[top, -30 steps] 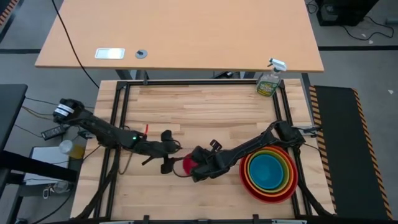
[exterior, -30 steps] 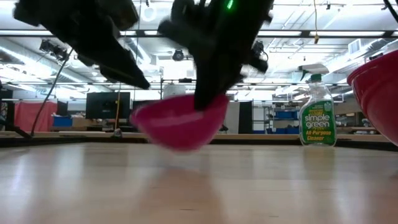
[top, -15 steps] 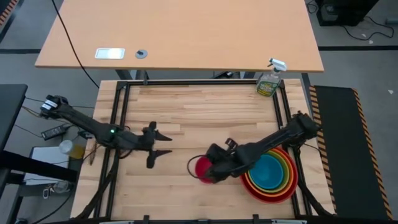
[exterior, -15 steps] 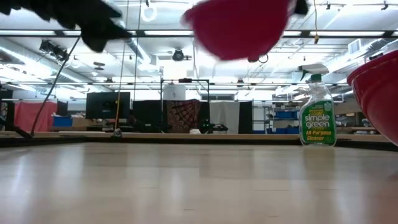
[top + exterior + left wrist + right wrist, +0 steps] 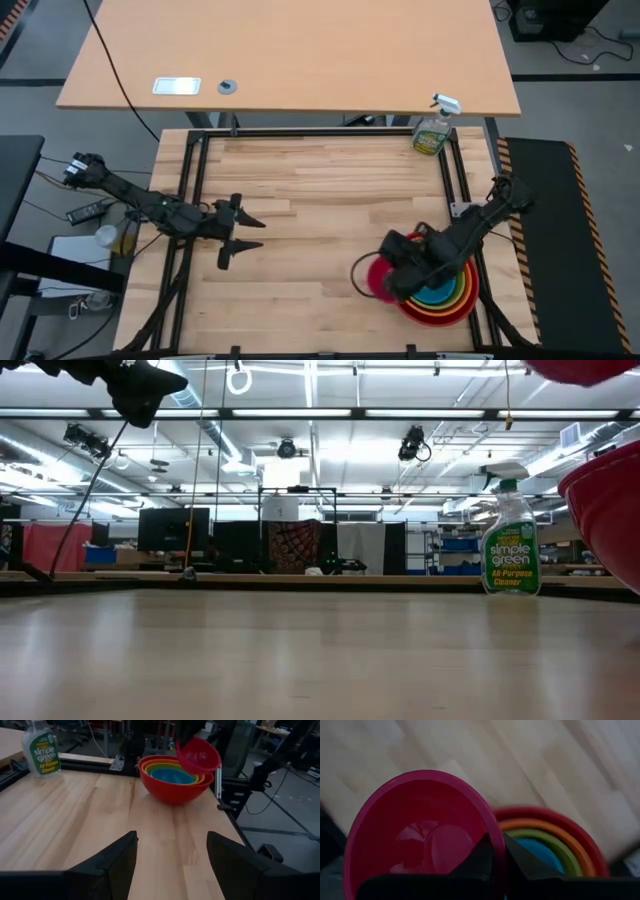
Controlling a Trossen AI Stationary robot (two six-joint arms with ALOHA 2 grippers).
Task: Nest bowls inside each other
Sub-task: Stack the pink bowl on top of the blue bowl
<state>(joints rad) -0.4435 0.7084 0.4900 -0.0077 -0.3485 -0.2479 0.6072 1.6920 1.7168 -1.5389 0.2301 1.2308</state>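
A light butcher-block table [image 5: 310, 190] set in a black metal frame carries the things. Toward four o'clock on it sits the stack of nested bowls [image 5: 445, 298]: red outermost, then orange, lime green and blue. At about one o'clock, at the far corner, a green spray bottle [image 5: 433, 128] stands upright.

We see the right gripper [image 5: 385, 283] holding the pink bowl [image 5: 380, 278] at the stack's [image 5: 440, 297] edge; left gripper [image 5: 243, 236] sits open, well apart.
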